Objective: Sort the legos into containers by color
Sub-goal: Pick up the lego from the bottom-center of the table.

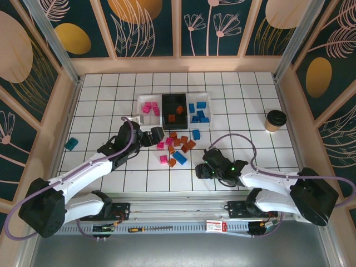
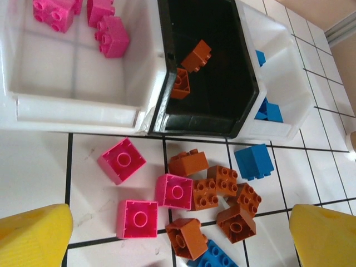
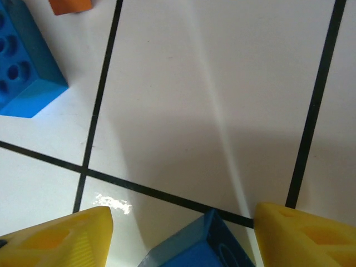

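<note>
Three containers stand side by side at the back: a white tray (image 1: 142, 100) with pink legos (image 2: 114, 36), a black tray (image 2: 167, 61) with two orange-brown legos (image 2: 196, 55), and a white tray (image 1: 207, 99) with blue legos (image 2: 270, 111). In front of them lies a loose pile: four pink (image 2: 137, 218), several orange-brown (image 2: 222, 179) and blue (image 2: 253, 161) bricks. My left gripper (image 1: 154, 135) (image 2: 181, 222) hovers open over this pile with nothing between its fingers. My right gripper (image 1: 201, 168) (image 3: 183, 222) is low over the tiles to the pile's right, partly open around a tilted blue lego (image 3: 200, 247). A long blue brick (image 3: 22, 72) lies nearby.
A teal block (image 1: 71, 144) lies alone at the left. A tan paper cup with a dark lid (image 1: 275, 120) stands at the right. Wooden walls (image 1: 178, 64) close in the tiled floor on three sides.
</note>
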